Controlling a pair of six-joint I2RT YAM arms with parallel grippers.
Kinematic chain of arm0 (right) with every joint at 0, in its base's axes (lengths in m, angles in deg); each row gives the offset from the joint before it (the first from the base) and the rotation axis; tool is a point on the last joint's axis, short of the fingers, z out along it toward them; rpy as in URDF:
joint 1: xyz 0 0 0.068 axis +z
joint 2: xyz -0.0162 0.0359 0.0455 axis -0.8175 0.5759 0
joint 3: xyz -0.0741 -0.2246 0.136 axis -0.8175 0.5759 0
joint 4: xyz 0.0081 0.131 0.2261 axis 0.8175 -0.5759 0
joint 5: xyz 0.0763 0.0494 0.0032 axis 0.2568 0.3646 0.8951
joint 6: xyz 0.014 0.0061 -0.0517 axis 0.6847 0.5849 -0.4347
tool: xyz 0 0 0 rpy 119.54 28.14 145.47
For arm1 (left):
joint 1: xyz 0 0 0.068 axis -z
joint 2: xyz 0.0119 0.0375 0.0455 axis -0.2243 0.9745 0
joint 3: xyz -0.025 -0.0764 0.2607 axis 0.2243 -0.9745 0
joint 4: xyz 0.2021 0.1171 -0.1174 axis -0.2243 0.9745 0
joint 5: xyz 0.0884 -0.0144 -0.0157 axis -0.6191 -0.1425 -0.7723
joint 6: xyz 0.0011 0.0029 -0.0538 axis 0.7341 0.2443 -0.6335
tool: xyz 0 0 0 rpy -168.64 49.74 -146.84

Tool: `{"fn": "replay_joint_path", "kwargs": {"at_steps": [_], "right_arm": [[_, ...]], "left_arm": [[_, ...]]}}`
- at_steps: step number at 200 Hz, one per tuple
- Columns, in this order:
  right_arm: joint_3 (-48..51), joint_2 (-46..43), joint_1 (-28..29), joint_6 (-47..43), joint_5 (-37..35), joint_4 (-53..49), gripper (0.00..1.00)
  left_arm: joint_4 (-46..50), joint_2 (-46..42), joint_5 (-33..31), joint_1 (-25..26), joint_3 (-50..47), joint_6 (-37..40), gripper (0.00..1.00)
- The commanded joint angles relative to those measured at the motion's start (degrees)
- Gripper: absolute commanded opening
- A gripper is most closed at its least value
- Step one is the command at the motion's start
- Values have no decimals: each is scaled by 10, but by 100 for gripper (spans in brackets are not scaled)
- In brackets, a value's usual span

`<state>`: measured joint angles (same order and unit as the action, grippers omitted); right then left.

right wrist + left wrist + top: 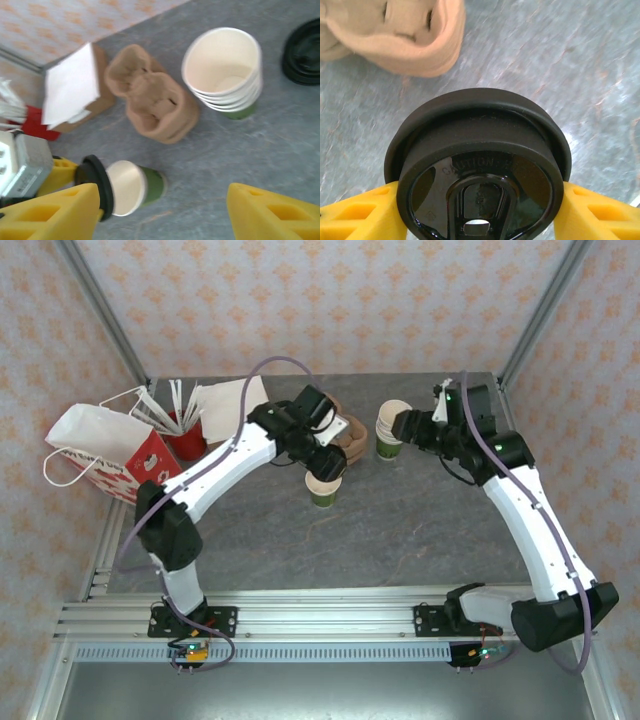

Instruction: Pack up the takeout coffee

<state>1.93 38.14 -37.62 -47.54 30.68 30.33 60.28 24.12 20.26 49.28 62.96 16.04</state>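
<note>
Green paper wrapped the one small takeout cup (323,498). It stood near the middle of the grey table (420,530), just in front of the brown cup holder (350,435). Its top was open and creamy white inside. One black lid (480,150) was pinched between the two yellow fingers (360,215) of the left gripper (322,465), right by the cup's mouth. I could not tell if the lid and the cup touched. The right gripper (162,200) was spread wide with nothing in it, close to the stack of cups (392,428).

There were two arms, one stack of cups and one brown holder. There was one red cup (185,443) full of white sticks, one pile of white napkins (225,400), and one white-and-red paper bag (100,445) with string handles.

From above, the bag and both whole arms were plain to see. The left wrist camera gave the lid up close, with raised letters and a little sip hole. The right wrist camera gave about four rims in the stack, a brown box (102,97) under the napkins, and a pile of spare lids (305,50) at the right edge.

The lid was round, smooth and shiny. The holder was lumpy pressed paper with rounded pockets. The table looked like grey stone with pale streaks.
</note>
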Motion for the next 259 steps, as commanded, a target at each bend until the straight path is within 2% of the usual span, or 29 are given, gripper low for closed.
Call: {"fn": "replay_joint_path", "kwargs": {"at_steps": [1,26,80,135,189,230,259], "right_arm": [[42,-10,1,-27,-76,-34,70],[72,-39,1,-36,-101,-32,71],[95,-45,1,-51,-146,-33,72],[127,-49,1,-57,-135,-21,79],[137,-47,1,-57,-133,-15,80],[138,-46,1,-57,-133,-14,80],[139,-46,1,-58,-134,-16,80]], "left_arm": [[114,20,-64,5,54,6,65],[146,40,-69,8,82,4,65],[166,105,-63,20,125,-1,65],[189,142,-69,27,159,-5,65],[209,164,-80,27,183,-3,65],[204,174,-57,27,187,1,64],[214,182,-64,27,192,3,64]]}}
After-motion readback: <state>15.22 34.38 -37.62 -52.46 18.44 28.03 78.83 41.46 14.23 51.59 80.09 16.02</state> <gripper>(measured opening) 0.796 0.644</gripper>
